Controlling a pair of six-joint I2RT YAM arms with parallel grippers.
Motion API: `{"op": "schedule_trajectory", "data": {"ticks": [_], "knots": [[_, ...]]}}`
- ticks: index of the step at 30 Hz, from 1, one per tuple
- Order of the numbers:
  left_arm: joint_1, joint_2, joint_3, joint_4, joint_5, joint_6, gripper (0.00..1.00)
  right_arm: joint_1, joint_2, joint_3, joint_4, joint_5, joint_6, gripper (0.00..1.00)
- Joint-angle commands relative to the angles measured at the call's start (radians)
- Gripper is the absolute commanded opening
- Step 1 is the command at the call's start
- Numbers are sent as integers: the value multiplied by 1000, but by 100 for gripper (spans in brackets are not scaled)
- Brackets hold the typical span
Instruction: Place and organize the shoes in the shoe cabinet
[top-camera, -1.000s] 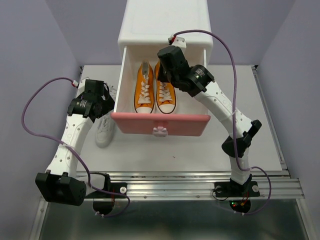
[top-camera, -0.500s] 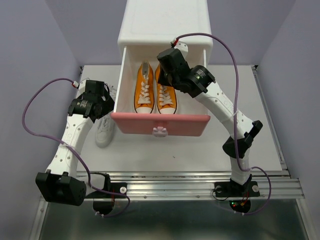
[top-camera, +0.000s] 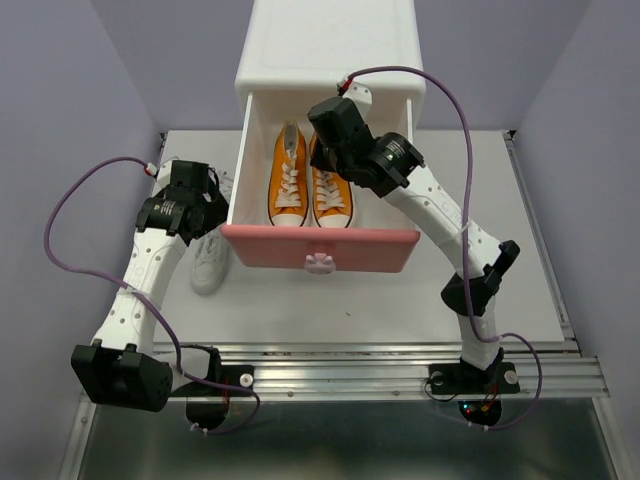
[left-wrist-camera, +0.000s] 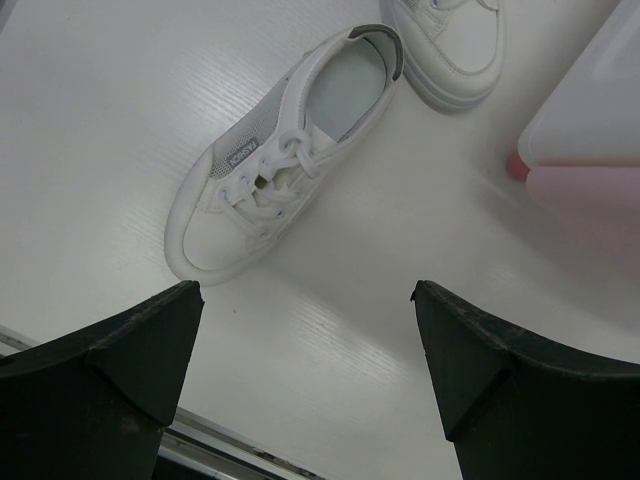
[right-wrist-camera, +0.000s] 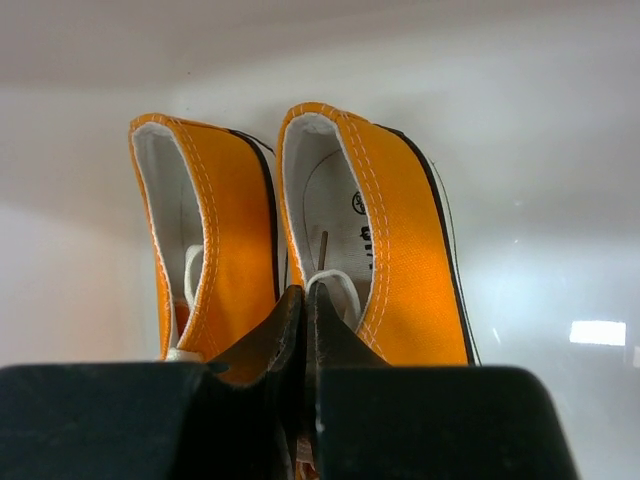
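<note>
Relation: white shoe (left-wrist-camera: 270, 190) lies on the table (left-wrist-camera: 90, 120) just ahead of the left gripper (left-wrist-camera: 305, 300), a little to the left of the gap between its fingers.
Axis: diagonal in the left wrist view, toe at lower left and heel at upper right. By my reading, the wrist needs a turn to close across the shoe's width.
Nearer arm: left. The right arm is well apart, over the drawer (top-camera: 320, 245).
Left gripper: spread wide, holding nothing.
Right gripper (right-wrist-camera: 303, 300): fingers closed on the right orange shoe, pinching the inner edge of its opening.
Second white shoe (left-wrist-camera: 450, 45): on the table beyond the first, near the drawer's corner.
Drawer contents: left orange shoe (top-camera: 288, 180) and right orange shoe (top-camera: 332, 190), side by side, toes toward the pink front.
Cabinet (top-camera: 330, 40): far side of the table, upper drawer open. The lower drawer is hidden beneath it.
Remaining: the white pair is not yet stowed.
</note>
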Motion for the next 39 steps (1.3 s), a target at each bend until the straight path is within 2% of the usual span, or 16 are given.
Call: {"op": "schedule_trajectory", "data": {"ticks": [1, 6, 17, 25, 32, 37, 38, 39], "knots": [[6, -29, -2, -13, -30, -6, 99, 8, -12, -24, 117, 32, 1, 1], [6, -24, -4, -13, -30, -8, 99, 8, 48, 79, 139, 77, -56, 1], [6, -10, -1, -10, -29, -11, 99, -15, 13, 6, 197, 34, -51, 1], [6, -15, -2, -10, -29, -17, 99, -24, 25, 42, 259, 63, -129, 1], [6, -16, -7, -13, -26, -21, 99, -42, -10, -42, 259, 32, -80, 1], [6, -24, -15, -18, -24, -29, 99, -42, -7, -37, 271, 28, -91, 1], [6, -27, -15, -20, -24, -31, 99, -42, -16, -48, 269, 29, -88, 9], [6, -29, -15, -21, -24, -34, 99, -42, -24, -57, 269, 29, -82, 27]]}}
